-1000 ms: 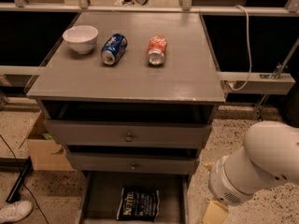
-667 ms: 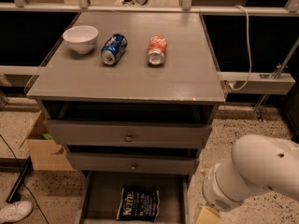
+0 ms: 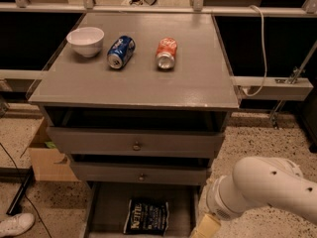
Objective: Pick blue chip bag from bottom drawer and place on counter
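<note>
We hold the gripper low beside the bottom drawer to reach the blue chip bag; it is fully open.

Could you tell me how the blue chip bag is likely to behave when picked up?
The blue chip bag looks crinkled, so it is probably light and floppy, denting under a pinch. It lies flat in the bottom drawer, so it should not roll, though foil may slip. The hand is partly in view below the arm at lower right.
</note>
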You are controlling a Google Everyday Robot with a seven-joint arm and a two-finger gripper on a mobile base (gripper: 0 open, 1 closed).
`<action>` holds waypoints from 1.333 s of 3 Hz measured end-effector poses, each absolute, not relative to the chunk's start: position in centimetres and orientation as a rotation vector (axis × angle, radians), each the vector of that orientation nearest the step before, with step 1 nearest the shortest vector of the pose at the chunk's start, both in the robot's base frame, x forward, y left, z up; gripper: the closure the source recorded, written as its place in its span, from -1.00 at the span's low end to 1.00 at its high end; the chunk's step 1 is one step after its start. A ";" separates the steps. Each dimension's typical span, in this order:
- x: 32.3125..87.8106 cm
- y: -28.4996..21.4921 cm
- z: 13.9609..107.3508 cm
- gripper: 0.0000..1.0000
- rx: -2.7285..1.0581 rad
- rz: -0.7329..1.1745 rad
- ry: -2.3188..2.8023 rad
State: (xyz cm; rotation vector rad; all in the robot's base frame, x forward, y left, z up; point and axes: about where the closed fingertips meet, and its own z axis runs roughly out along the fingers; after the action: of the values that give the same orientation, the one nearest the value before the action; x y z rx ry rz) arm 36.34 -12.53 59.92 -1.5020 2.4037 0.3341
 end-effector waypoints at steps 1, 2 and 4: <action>35.9 -12.1 58.8 -1.00 -1.486 0.353 2.400; 35.2 -11.4 55.1 -1.00 -1.476 0.389 2.396; 36.0 -9.5 46.7 -1.00 -1.504 0.493 2.444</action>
State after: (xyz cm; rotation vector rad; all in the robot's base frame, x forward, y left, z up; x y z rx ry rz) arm 36.00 -9.53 46.69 -1.5036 2.4438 0.4928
